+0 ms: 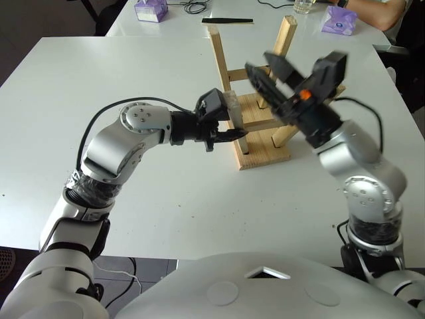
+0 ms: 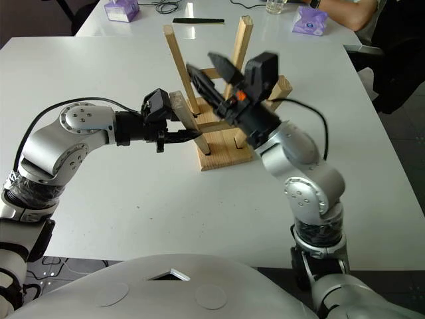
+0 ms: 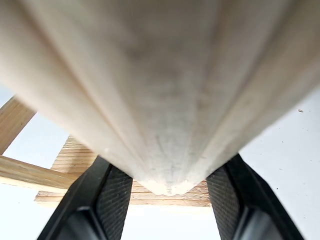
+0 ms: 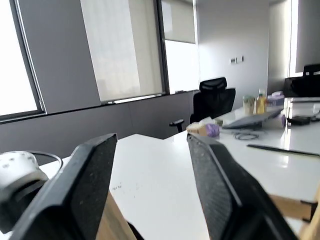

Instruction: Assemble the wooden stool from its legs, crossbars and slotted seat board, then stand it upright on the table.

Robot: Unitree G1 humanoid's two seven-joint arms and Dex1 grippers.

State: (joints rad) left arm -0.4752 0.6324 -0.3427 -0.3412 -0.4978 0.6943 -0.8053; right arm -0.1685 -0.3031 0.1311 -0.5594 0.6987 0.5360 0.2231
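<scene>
The wooden stool [image 1: 265,156] lies upside down on the white table, seat board flat and legs pointing up. Two back legs [image 1: 220,56] rise tall and are joined by a crossbar. My left gripper [image 1: 234,133] is shut on the near left leg [image 3: 165,100], well above the seat board, with its black fingers [image 3: 112,200] on either side of the leg. My right gripper [image 1: 295,74] hangs open above the stool's right side. Its two fingers [image 4: 85,185] are about half open and hold nothing.
Across the table's far edge lie two purple tissue packs [image 1: 151,10] [image 1: 339,20], a black strip [image 1: 228,20] and a glass [image 1: 304,5]. A person's arm rests at the far right corner. Bare tabletop [image 1: 99,73] stretches to the left and in front of the stool.
</scene>
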